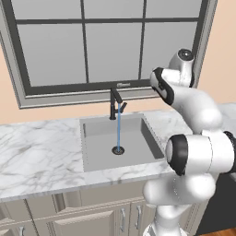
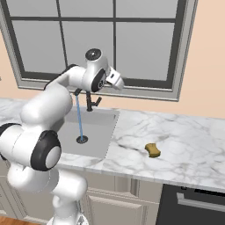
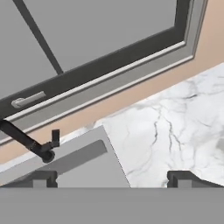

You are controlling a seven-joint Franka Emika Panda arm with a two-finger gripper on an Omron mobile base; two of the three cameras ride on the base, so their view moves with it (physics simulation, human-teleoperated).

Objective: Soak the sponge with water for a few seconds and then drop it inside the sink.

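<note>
The sponge, a small yellow block with a brownish face, lies on the white marble counter to the right of the sink. A thin blue stream of water runs from the black faucet down to the round drain of the grey sink. My gripper hangs high above the sink's back right corner, near the window sill, well away from the sponge. In the hand view my gripper is open, its dark fingertips wide apart with nothing between them, above the sink's corner.
A large window with a grey frame rises right behind the sink. Marble counter runs to both sides of the basin. Cabinet fronts sit below, and a dark appliance stands under the counter at the right.
</note>
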